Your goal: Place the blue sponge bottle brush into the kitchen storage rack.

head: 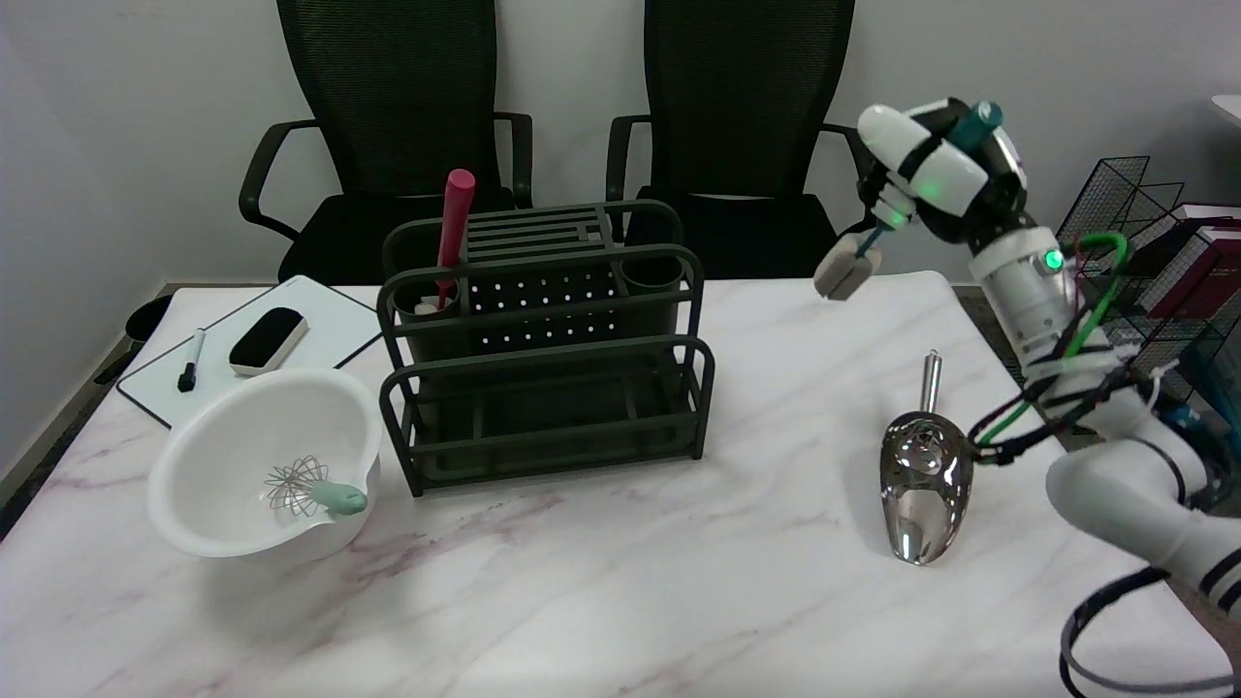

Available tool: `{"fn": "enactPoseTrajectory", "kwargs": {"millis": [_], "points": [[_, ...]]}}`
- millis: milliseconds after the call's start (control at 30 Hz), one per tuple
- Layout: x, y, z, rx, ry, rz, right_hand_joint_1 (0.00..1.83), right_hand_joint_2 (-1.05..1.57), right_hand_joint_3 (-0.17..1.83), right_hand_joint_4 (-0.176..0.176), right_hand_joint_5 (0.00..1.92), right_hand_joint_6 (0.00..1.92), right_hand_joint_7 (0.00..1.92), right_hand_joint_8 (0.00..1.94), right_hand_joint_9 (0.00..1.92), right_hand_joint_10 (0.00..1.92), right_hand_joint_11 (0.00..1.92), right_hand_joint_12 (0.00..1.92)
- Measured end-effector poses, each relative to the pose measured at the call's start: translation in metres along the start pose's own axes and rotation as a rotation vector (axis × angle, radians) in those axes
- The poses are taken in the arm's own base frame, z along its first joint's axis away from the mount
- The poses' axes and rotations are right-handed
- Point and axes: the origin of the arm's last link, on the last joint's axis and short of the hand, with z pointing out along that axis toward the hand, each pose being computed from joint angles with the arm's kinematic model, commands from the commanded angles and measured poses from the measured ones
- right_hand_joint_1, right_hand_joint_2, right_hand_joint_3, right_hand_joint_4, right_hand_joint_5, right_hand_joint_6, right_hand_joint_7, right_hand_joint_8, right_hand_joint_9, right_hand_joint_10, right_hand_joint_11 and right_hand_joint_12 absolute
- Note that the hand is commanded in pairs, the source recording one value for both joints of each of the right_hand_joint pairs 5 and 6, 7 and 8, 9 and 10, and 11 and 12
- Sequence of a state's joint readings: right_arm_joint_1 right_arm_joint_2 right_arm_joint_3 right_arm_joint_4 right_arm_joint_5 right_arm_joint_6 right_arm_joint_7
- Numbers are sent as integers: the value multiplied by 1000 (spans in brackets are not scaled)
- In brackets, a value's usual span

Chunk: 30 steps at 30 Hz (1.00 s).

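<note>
The right hand (936,165) has its fingers wrapped tight around the bottle brush (873,242), up in the air. Its sponge end hangs down, ready to drop into the rack (543,368), which is well apart.

A white marble table (620,601) bears a whiteboard (320,334) far left, bowl (223,465) near left, rack (543,388) centre, scoop (926,485) right.

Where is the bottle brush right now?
In the head view the bottle brush is in the air at upper right, held by the right hand, sponge end down, right of the rack.
</note>
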State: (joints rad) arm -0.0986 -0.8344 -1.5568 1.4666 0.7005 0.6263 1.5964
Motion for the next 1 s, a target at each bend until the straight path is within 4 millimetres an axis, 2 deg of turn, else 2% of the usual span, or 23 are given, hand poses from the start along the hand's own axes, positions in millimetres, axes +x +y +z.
{"fn": "enactPoseTrajectory", "kwargs": {"millis": [233,567,1000], "points": [[-7,-18,37,-3,-25,18,983,1571,445,0,1920,1920,1920,1920,1920,1920,1920,1920],[-40,-33,88,-37,-106,103,987,1571,439,0,1920,1920,1920,1920,1920,1920,1920,1920],[-79,-45,134,-97,-196,174,991,1571,410,0,1920,1920,1920,1920,1920,1920,1920,1920]]}}
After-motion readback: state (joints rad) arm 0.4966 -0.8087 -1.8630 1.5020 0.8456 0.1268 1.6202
